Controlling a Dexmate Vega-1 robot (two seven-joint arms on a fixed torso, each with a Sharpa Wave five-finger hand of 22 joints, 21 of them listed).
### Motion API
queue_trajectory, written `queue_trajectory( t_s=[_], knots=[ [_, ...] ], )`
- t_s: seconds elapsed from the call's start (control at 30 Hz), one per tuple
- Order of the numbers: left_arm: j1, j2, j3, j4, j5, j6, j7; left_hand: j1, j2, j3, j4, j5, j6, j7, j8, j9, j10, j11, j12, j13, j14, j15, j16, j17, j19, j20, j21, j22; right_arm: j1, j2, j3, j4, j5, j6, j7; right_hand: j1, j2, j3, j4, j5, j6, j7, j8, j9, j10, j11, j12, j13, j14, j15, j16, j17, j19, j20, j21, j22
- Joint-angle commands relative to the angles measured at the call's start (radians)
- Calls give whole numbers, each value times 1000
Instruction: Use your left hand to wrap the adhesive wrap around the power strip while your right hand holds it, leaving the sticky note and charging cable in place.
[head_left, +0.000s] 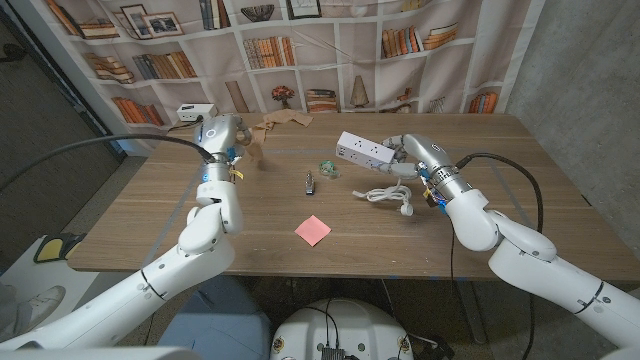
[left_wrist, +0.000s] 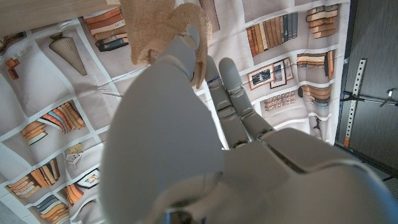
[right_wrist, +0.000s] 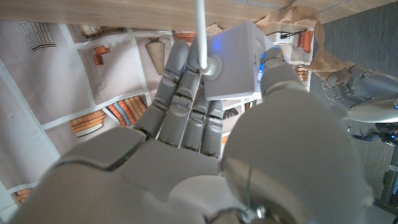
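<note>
**Robot holds a power strip in one hand and tan wrap in the other**

A robot with two white arms works at a wooden table (head_left: 520, 200), in front of a backdrop printed with bookshelves (head_left: 300, 60).

The right hand (head_left: 408, 152) grasps a white power strip (head_left: 362, 152) by one end and holds it raised above the far right part of the table. Seen from the right wrist, the fingers (right_wrist: 186, 99) curl around the end of the strip (right_wrist: 233, 59), where its white cord leaves the block.

The left hand (head_left: 222, 135) is lifted over the far left part of the table, clenched on a crumpled strip of tan wrap (head_left: 275, 125). The wrap trails from the hand toward the back middle of the table. From the left wrist, the wrap (left_wrist: 163, 28) bunches at the fingertips.

The two hands are well apart, and the wrap does not touch the power strip.

A coiled white cable (head_left: 388, 196) lies on the table just below the right hand. A pink sticky note (head_left: 312, 230) lies near the table's middle, toward the front edge. A small dark object (head_left: 308, 182) and a small greenish object (head_left: 328, 166) sit between the hands; what they are cannot be made out.
</note>
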Motion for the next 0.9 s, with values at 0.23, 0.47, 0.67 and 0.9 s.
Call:
queue_trajectory(
  t_s=[0.23,0.47,0.67,0.9],
  knots=[
    [-69,-74,33,45,-2,-39,23,1,-2,20,11,9,16,4,-2,-4,112,24,26,-3,143,-132,-4,4,8,0,6,-10,-4,-1,5,-9,-55,35,9,127,138,68,6,4,85,-83,4,5,129,-125,1,107,86,-129,-3,6,-5,-80,8,0],
    [-80,-95,32,45,-7,-49,35,1,-2,20,12,12,16,7,-4,-8,112,24,27,-3,145,-132,-6,4,10,2,9,-16,-7,10,-3,-23,-83,25,14,127,138,68,5,3,84,-83,4,5,129,-125,-1,106,88,-130,-3,6,-8,-80,8,0],
    [-89,-114,35,46,-13,-58,46,2,-2,20,12,13,9,2,-9,-11,106,23,25,-3,143,-131,-9,3,9,5,11,-21,-7,23,-15,-27,-97,22,21,128,138,68,5,3,86,-83,4,5,133,-125,-1,107,89,-129,-4,5,-6,-79,10,0],
    [-109,-121,46,49,-14,-72,36,4,-1,22,12,14,11,4,-10,-15,102,24,23,-6,142,-129,-12,2,8,6,11,-31,-2,24,-20,-35,-103,31,40,128,137,68,4,2,87,-82,4,5,133,-125,-1,109,88,-129,-5,7,-7,-80,11,0]
  ],
)
